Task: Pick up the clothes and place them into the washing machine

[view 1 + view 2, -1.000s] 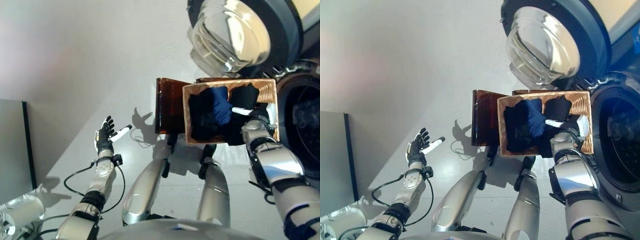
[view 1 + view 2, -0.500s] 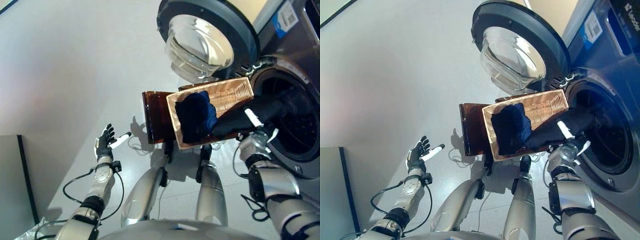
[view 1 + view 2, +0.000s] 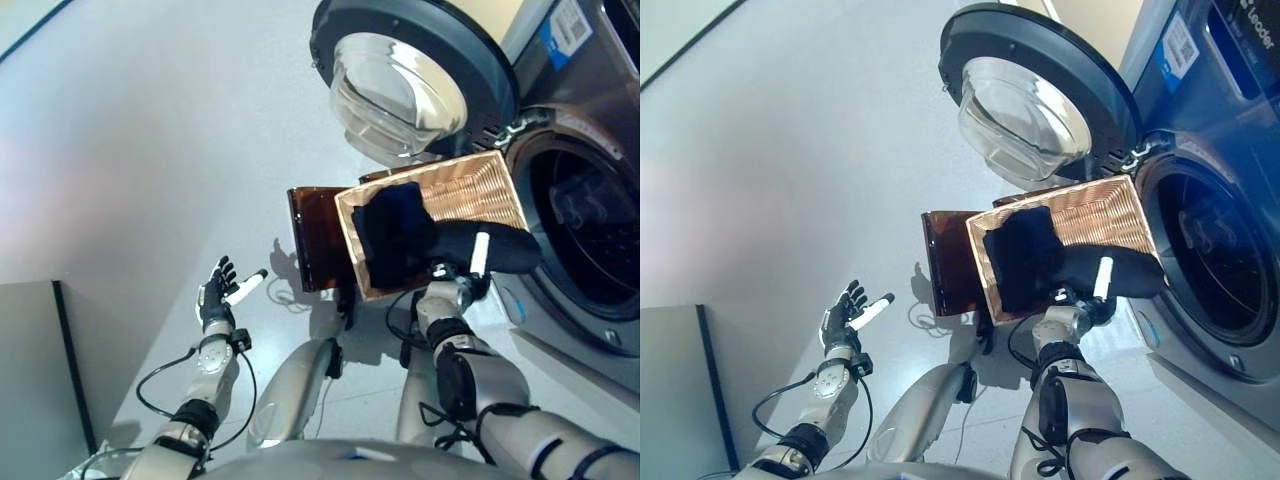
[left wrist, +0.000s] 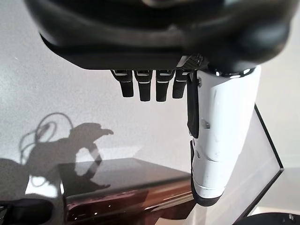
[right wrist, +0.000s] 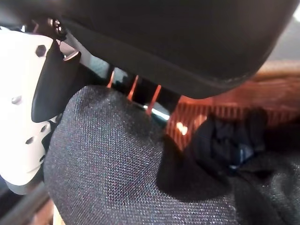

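Note:
The wicker basket (image 3: 478, 188) rests on the dark brown box (image 3: 313, 236) beside the washing machine, whose drum opening (image 3: 590, 225) is on the right. Dark blue and black clothes (image 3: 392, 235) lie in the basket's left half. My right hand (image 3: 452, 287) is at the basket's near edge, shut on a black garment (image 3: 497, 250) that drapes over the basket's near right corner toward the drum. In the right wrist view the dark cloth (image 5: 108, 159) lies bunched against my palm beside the white thumb (image 5: 21, 108). My left hand (image 3: 215, 297) is open and empty over the floor at the left.
The machine's round glass door (image 3: 408, 82) stands open above and behind the basket. A grey panel (image 3: 40, 370) is at the lower left. The brown box's edge also shows in the left wrist view (image 4: 122, 183).
The camera has shifted. My right hand, which reached toward the drum with the black garment, has drawn back to the basket's near edge, still holding it. The left hand has stayed in place.

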### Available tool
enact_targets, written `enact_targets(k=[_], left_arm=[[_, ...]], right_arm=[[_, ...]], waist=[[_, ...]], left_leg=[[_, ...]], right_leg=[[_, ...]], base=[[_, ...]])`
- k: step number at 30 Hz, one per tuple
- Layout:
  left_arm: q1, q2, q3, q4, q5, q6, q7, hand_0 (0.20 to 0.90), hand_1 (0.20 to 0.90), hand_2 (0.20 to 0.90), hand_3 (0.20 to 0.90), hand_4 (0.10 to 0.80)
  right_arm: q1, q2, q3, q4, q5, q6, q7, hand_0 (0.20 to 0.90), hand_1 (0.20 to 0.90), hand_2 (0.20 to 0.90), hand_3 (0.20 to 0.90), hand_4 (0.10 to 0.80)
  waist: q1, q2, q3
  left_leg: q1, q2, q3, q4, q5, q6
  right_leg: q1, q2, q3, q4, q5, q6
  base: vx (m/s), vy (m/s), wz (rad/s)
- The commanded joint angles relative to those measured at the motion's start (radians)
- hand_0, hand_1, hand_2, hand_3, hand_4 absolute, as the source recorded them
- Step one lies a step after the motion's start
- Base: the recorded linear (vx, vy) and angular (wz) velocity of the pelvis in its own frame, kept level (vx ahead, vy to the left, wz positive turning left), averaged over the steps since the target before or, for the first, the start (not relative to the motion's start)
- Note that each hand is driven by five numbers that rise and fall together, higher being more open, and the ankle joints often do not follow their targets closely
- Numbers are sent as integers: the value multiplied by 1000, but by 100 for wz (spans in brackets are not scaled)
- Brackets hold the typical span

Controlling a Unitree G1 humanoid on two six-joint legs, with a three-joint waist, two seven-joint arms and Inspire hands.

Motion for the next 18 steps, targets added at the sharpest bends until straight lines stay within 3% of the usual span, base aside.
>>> enact_targets(k=[1, 3, 4, 5, 6, 9, 12, 13, 16, 18], left_arm=[[-21, 17, -10, 26, -30, -90, 10, 900, 900, 900, 900, 800], [-19, 18, -9, 23, -30, -92, 8, 900, 900, 900, 900, 800], [-13, 21, -8, 16, -31, -95, 6, 900, 900, 900, 900, 800], [-2, 35, -4, 13, -23, -100, -1, 900, 900, 900, 900, 800], [-4, 33, -5, 12, -23, -100, -1, 900, 900, 900, 900, 800], [13, 76, 7, 10, -7, -112, -6, 900, 900, 900, 900, 800], [17, 89, -1, 24, -9, -113, -4, 900, 900, 900, 900, 800], [18, 96, 4, 21, -10, -110, -6, 900, 900, 900, 900, 800], [25, 104, 15, 10, -20, -111, -7, 900, 900, 900, 900, 800], [24, 101, 16, 11, -21, -110, -9, 900, 900, 900, 900, 800]], right_arm=[[-72, -105, -34, -58, -40, -107, -20, 200, 200, 200, 200, 300], [-85, -138, -56, -67, -63, -110, -47, 200, 200, 200, 200, 300], [-102, -176, -67, -83, -94, -116, -71, 200, 200, 200, 200, 300], [-131, -268, -88, -133, -160, -131, -117, 200, 200, 200, 200, 300], [-134, -270, -89, -137, -169, -129, -127, 200, 200, 200, 200, 300], [-239, -541, -78, -215, -322, -135, -240, 200, 200, 200, 200, 300], [-347, -700, -3, -213, -395, -133, -319, 200, 200, 200, 200, 300], [-378, -764, 15, -232, -417, -111, -320, 900, 900, 900, 900, 800], [-409, -843, 94, -208, -425, -59, -276, 900, 900, 900, 900, 800], [-415, -837, 105, -204, -414, -58, -264, 900, 900, 900, 900, 800]], waist=[[8, 15, -14], [11, 21, -16], [11, 25, -16], [10, 29, -23], [11, 32, -22], [17, 30, -38], [26, 32, -50], [23, 30, -51], [17, 24, -54], [13, 24, -52]], left_leg=[[-35, -23, -17, 74, -102, -84], [-35, -23, -15, 75, -104, -84], [-36, -22, -12, 75, -98, -84], [-33, -23, -11, 74, -107, -85], [-37, -22, -10, 74, -99, -85], [-39, -20, -9, 73, -106, -90], [-43, -15, -4, 63, -95, -92], [-43, -14, -1, 58, -92, -94], [-39, -7, 5, 47, -86, -99], [-40, -5, 7, 45, -83, -99]], right_leg=[[178, -67, 22, -232, 62, 20], [178, -67, 25, -232, 62, 20], [175, -67, 26, -233, 70, 21], [177, -69, 29, -235, 64, 22], [173, -68, 30, -237, 73, 22], [170, -69, 36, -241, 69, 25], [154, -65, 44, -242, 80, 27], [147, -63, 46, -239, 81, 28], [133, -55, 56, -222, 75, 24], [129, -52, 59, -221, 77, 23]], base=[[70, 31, -5], [9, 16, -10], [22, -6, -10], [-6, -4, -7], [42, -15, -4], [-15, -4, -3], [3, -10, -9], [36, -8, -10], [-13, -3, -7], [-5, -2, -2]])
